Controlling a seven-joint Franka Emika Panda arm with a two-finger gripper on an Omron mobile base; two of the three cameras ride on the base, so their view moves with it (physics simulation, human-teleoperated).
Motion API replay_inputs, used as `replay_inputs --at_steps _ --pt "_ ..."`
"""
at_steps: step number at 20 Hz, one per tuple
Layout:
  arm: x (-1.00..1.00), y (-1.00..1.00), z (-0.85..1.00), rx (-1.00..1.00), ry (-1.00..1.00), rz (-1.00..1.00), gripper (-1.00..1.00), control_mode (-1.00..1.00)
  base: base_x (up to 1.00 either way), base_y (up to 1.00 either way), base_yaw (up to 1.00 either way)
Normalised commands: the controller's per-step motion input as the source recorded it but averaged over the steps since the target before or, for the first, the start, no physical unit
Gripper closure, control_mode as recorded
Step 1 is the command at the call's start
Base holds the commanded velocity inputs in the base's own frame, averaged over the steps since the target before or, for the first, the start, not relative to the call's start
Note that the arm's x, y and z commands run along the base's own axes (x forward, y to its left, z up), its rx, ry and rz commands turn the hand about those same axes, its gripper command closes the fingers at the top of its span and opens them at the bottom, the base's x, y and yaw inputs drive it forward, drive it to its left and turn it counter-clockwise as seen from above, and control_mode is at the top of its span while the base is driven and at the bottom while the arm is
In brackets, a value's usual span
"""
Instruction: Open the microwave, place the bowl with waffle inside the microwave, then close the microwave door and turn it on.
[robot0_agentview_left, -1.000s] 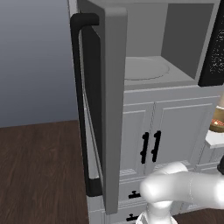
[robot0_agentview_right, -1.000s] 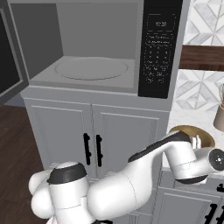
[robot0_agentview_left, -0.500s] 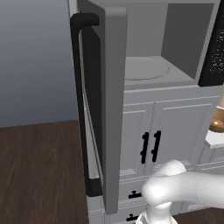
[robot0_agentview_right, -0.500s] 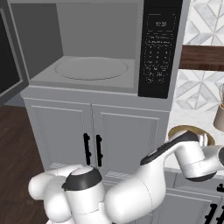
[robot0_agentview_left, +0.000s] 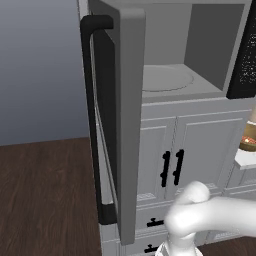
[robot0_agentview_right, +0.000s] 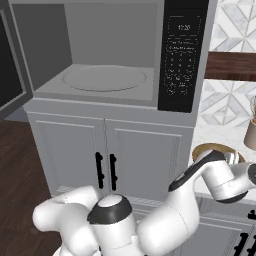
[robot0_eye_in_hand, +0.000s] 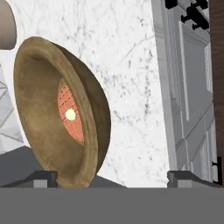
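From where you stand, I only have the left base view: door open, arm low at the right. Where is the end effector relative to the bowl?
Observer: In the hand view the end effector faces the bowl on the marble counter, its fingertips wide apart, nothing between them.
Operator: Is the waffle in the bowl?
Observer: Yes, a reddish gridded waffle lies at its bottom, a pale dot at the centre.
Operator: Anything on the turntable?
Observer: In the right base view the round turntable of the microwave is bare.
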Motion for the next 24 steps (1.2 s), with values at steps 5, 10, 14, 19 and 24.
replay_inputs --at_steps 5,10,14,19,24 --pt "0.33 -0.11 -0.28 0.00 0.05 -0.07 -1.00 -1.00 0.00 0.00 0.00" --pt "0.27 -0.13 -0.27 0.00 0.01 -0.06 -1.00 -1.00 0.00 0.00 0.00" --pt "0.26 -0.18 -0.22 0.02 0.00 -0.05 -1.00 -1.00 0.00 0.00 0.00" --pt "0.22 -0.16 -0.24 0.02 0.00 -0.04 -1.00 -1.00 0.00 0.00 0.00" --pt "0.10 -0.08 -0.18 0.03 0.00 -0.01 -1.00 -1.00 0.00 0.00 0.00"
